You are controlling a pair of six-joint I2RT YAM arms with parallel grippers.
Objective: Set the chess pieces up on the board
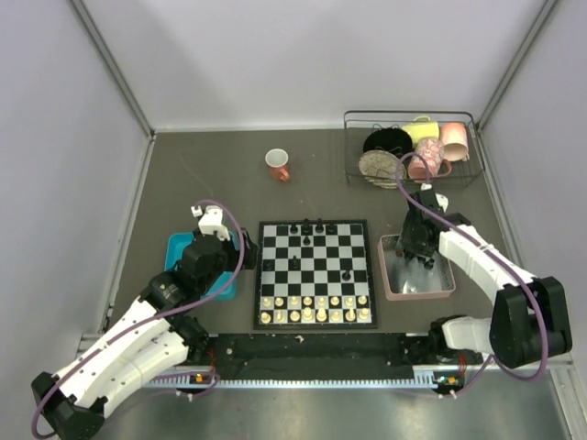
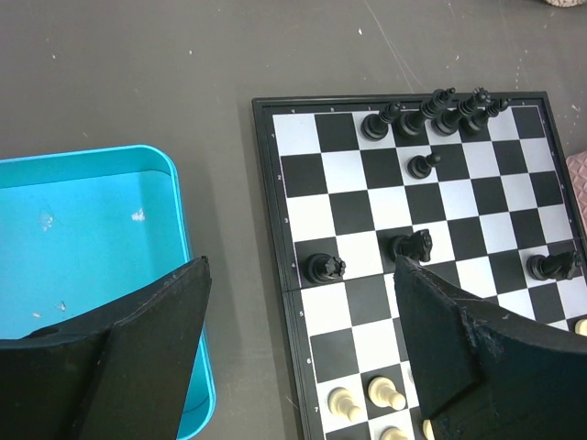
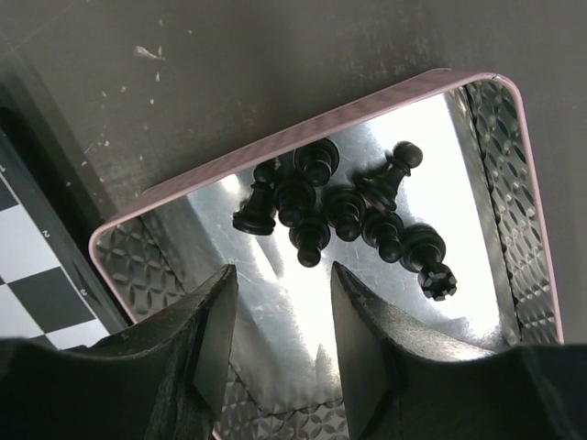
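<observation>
The board (image 1: 316,273) lies in the middle of the table. Several black chess pieces (image 2: 431,115) stand along its far row, and a pawn (image 2: 422,165), a rook (image 2: 326,268) and a knight (image 2: 413,243) stand further in. My left gripper (image 2: 298,302) hangs open over the board's left edge, one finger above the teal tray (image 2: 83,229), and holds nothing. Several more black pieces (image 3: 339,211) lie heaped in the pink tray (image 3: 229,174). My right gripper (image 3: 282,293) hovers open just short of that heap, its fingers (image 3: 215,312) bare.
Cream-white pieces (image 1: 316,307) fill the board's two near rows. A wire rack (image 1: 413,147) with cups and dishes stands at the back right. An orange cup (image 1: 278,165) sits behind the board. Grey walls close in the table.
</observation>
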